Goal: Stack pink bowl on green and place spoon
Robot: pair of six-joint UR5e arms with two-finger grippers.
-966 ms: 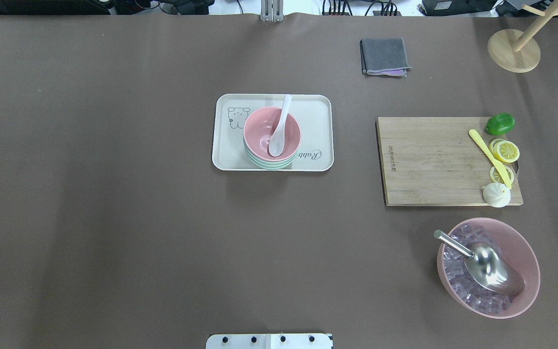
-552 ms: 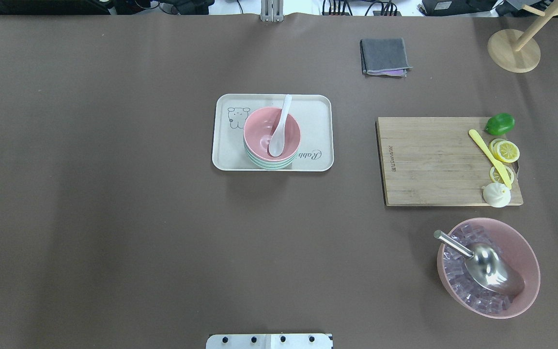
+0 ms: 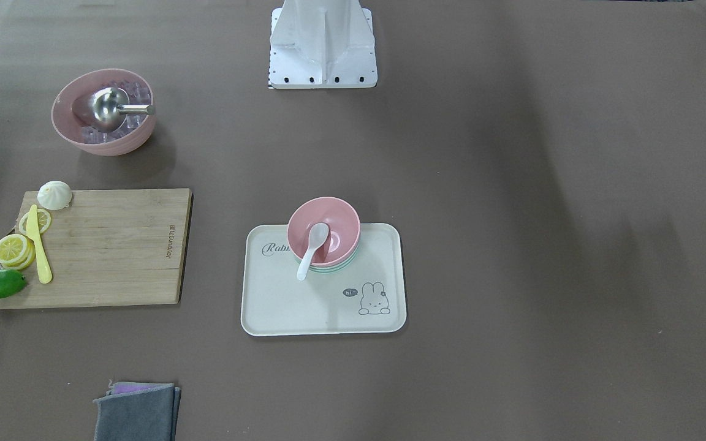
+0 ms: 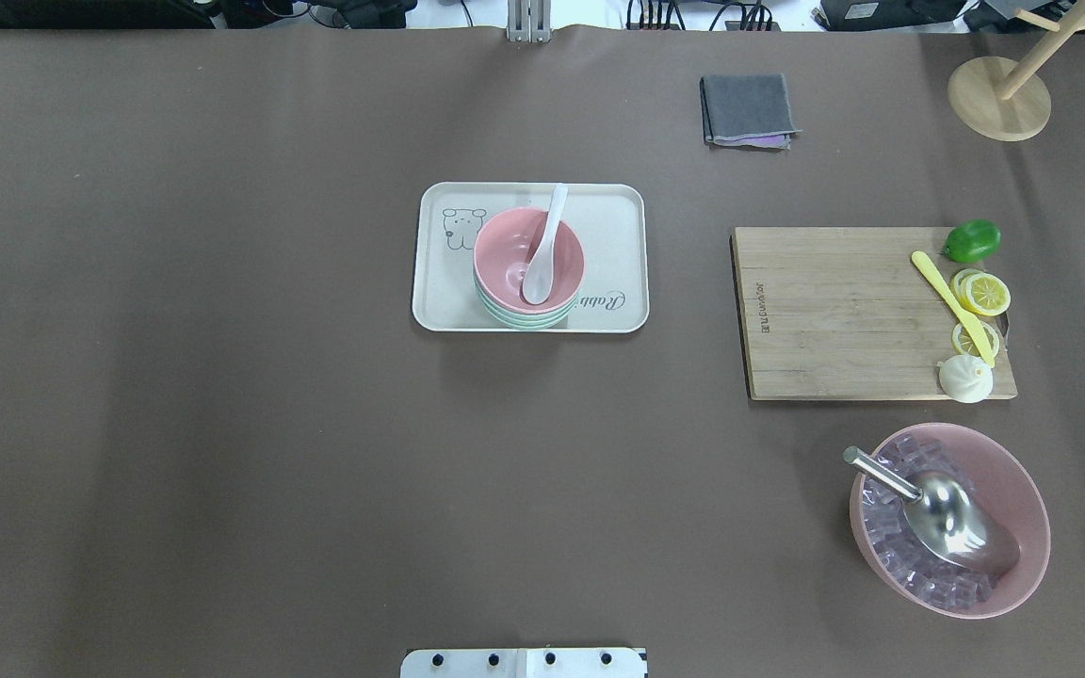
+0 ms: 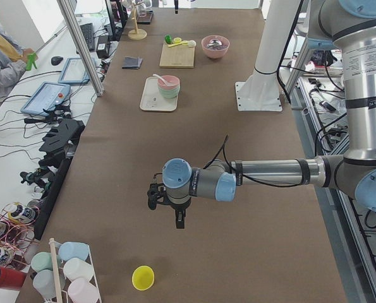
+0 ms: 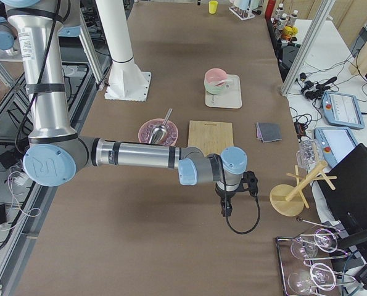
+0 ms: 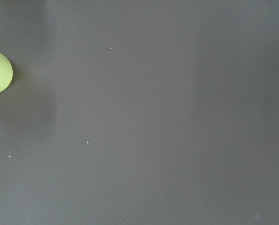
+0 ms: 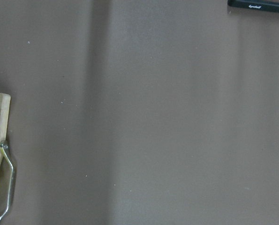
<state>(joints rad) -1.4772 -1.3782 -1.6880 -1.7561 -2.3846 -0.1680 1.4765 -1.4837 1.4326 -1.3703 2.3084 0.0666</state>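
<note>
Above the table (image 5: 112,158), left end effector (image 5: 179,223) and right end effector (image 6: 224,211) point downward.

Overhead: behind robot base (image 4: 524,662), looking down. Front: opposite, facing it. Sides: from worktop (image 4: 222,424) ends, lengthwise. Wrists: close over bare worktop. Fixed views share tray (image 4: 613,235).

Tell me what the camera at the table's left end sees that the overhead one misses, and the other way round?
Only the exterior left view shows the robot's left arm stretched over the table, a yellow cup, a rack of cups and a person. Only the overhead view makes out the cartoon drawing on the tray and the ice cubes around the metal scoop. Both show the tray, the pink bowl stacked on green bowls with the white spoon in it, and the cutting board.
</note>
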